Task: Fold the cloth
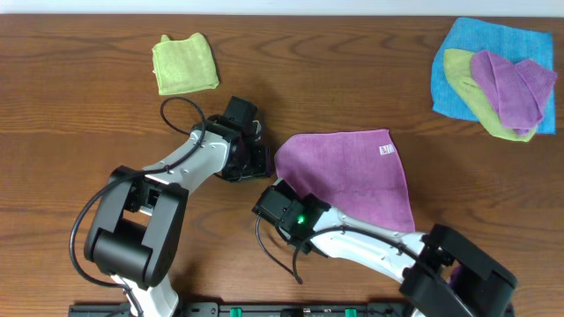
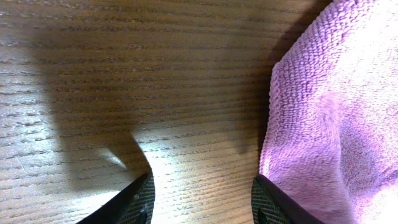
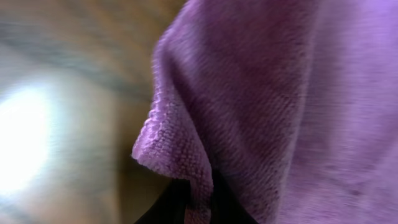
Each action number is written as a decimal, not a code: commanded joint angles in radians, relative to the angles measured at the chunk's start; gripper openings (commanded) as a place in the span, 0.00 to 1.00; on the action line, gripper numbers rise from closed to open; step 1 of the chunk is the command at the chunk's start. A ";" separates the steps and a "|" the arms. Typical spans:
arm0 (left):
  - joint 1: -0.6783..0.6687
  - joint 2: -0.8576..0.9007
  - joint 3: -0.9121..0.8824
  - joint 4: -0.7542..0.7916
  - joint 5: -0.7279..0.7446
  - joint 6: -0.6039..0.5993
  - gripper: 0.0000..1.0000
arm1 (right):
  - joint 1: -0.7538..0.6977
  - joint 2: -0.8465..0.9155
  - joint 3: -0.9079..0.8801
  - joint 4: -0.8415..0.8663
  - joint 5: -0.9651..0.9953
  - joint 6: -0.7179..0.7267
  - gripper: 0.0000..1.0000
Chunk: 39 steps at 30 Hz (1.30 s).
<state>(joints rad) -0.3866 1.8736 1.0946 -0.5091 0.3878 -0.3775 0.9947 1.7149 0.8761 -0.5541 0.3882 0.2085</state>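
The cloth is lilac-purple and lies in the middle of the table, doubled into a rough triangle, with a small white tag near its far right corner. My right gripper is at its near left edge. In the right wrist view the cloth's hem runs down between the dark fingers of that gripper, which is shut on it. My left gripper stands just left of the cloth's left corner. It is open over bare wood, its right finger against the cloth's edge.
A crumpled lime-green cloth lies at the far left. At the far right corner a bright blue cloth carries a green cloth and another purple one. Both arms' bases stand at the near edge.
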 commanded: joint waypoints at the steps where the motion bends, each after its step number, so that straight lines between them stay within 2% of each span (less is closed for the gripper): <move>1: 0.007 0.013 -0.005 -0.014 -0.026 -0.004 0.52 | 0.005 0.011 -0.001 -0.003 0.152 0.000 0.10; 9: 0.007 0.013 -0.005 -0.005 -0.033 -0.003 0.57 | 0.005 -0.060 0.042 -0.042 0.118 0.000 0.09; 15: 0.007 0.013 -0.005 0.015 -0.033 -0.004 0.59 | 0.000 -0.159 0.060 -0.044 -0.150 -0.034 0.11; 19: 0.007 0.013 -0.005 0.016 -0.033 -0.004 0.59 | -0.001 -0.163 0.060 -0.052 -0.248 -0.022 0.11; 22: 0.007 0.013 -0.005 0.016 -0.032 -0.004 0.59 | -0.003 -0.163 0.060 -0.055 -0.231 -0.023 0.11; 25: 0.007 0.013 -0.005 0.015 -0.032 -0.004 0.60 | -0.029 -0.163 0.060 -0.074 -0.100 -0.009 0.07; 29: 0.007 0.013 -0.005 0.015 -0.032 -0.004 0.63 | -0.080 -0.163 0.060 -0.085 0.021 0.014 0.08; 39: 0.006 0.013 -0.005 0.008 -0.028 -0.004 0.63 | -0.211 -0.106 0.026 0.001 0.035 -0.001 0.11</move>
<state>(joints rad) -0.3870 1.8717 1.0958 -0.4900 0.3935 -0.3882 0.8089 1.5761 0.9215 -0.5644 0.3950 0.2020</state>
